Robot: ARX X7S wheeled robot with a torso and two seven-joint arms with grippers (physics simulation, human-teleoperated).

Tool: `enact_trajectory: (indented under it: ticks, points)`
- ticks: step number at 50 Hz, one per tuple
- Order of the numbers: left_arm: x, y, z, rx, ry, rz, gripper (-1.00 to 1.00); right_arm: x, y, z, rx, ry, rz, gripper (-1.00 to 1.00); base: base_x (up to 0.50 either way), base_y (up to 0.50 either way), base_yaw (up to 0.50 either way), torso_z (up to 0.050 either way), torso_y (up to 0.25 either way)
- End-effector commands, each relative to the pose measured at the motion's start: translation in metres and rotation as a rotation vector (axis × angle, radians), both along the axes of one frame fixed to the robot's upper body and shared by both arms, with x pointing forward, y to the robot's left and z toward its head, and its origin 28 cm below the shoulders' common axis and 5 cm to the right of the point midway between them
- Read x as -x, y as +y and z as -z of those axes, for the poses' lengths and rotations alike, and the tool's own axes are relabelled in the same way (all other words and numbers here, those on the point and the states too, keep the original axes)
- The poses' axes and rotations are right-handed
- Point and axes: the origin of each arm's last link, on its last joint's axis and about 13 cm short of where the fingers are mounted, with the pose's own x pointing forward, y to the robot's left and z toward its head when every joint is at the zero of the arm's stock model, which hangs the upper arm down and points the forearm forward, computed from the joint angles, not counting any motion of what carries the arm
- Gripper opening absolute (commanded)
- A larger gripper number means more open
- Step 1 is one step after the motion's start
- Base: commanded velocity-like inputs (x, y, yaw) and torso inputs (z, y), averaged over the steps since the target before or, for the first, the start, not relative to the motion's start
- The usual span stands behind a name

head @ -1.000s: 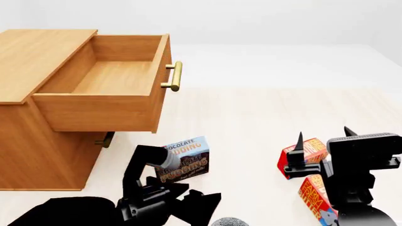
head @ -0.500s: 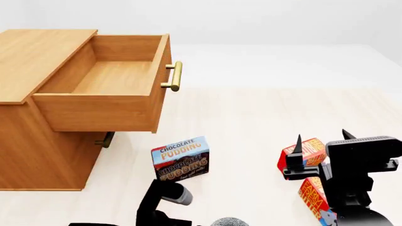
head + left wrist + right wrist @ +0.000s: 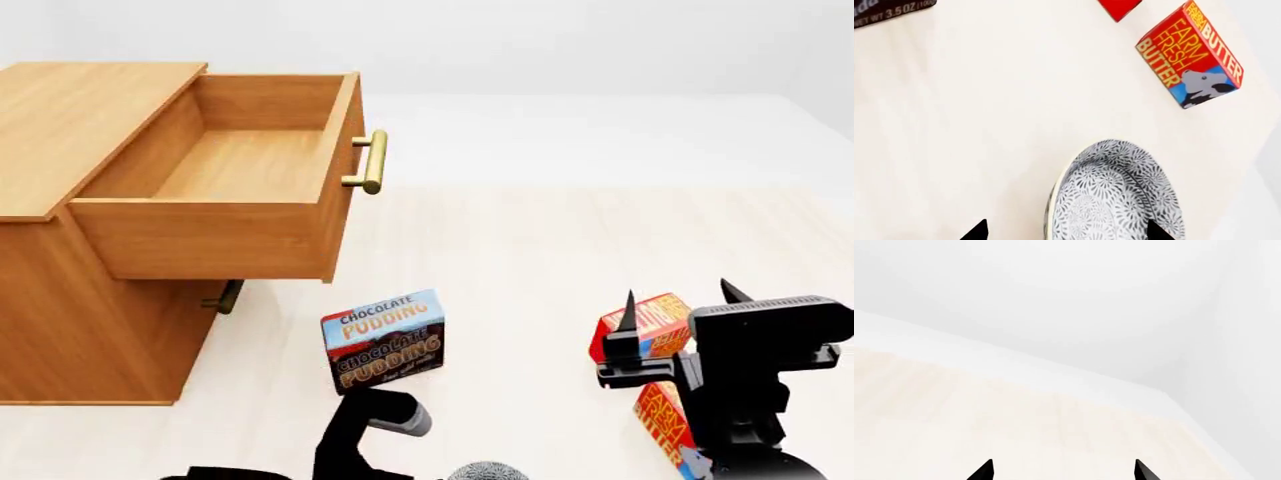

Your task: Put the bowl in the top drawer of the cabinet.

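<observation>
The bowl (image 3: 1114,200) is speckled grey-white and sits on the pale floor; only a sliver of it (image 3: 487,470) shows at the head view's bottom edge. My left gripper (image 3: 1067,232) is open just above it. One fingertip (image 3: 1157,232) is over the bowl and the other is over bare floor, with the bowl's rim between them. The cabinet (image 3: 80,120) stands at the left, its top drawer (image 3: 240,165) pulled out and holding nothing. My right gripper (image 3: 678,298) is open and holds nothing; in its wrist view (image 3: 1062,471) it faces bare floor and wall.
A chocolate pudding box (image 3: 383,338) stands in front of the cabinet. A red box (image 3: 654,325) and a Farm Fresh Butter box (image 3: 1191,55) lie at the right, under my right arm. The lower drawer's brass handle (image 3: 222,297) shows beneath the open drawer.
My left arm has dropped from in front of the pudding box towards the bottom edge of the head view. The right gripper has edged slightly down and left.
</observation>
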Motion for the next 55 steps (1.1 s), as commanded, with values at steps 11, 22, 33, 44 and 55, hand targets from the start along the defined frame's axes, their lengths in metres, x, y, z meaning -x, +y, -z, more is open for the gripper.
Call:
enact_trajectory:
  ticks: [11,22,33,44,55]
  points:
    - [-0.013,-0.014,0.015,-0.081,0.017,0.005,1.00,0.003,0.000,0.002,-0.012,-0.003,-0.009,1.00,0.00,0.00,0.00,0.000,0.000]
    - [-0.011,-0.020,0.035,-0.162,0.039,0.000,1.00,0.005,-0.002,0.001,-0.032,-0.021,-0.011,1.00,0.00,0.00,0.00,0.000,0.000]
    - [-0.002,-0.024,0.044,-0.179,0.044,0.029,-1.00,0.006,-0.001,0.001,-0.033,-0.024,-0.016,1.00,0.00,0.00,0.00,0.000,0.000]
    - [0.005,-0.025,0.032,-0.150,-0.061,0.009,-1.00,0.006,0.000,0.003,-0.028,-0.020,-0.026,1.00,0.00,0.00,0.00,0.000,0.000]
    - [0.021,-0.021,0.002,-0.041,-0.123,0.042,-1.00,0.008,0.001,0.002,-0.025,-0.021,-0.034,1.00,0.00,0.00,0.00,0.000,0.000]
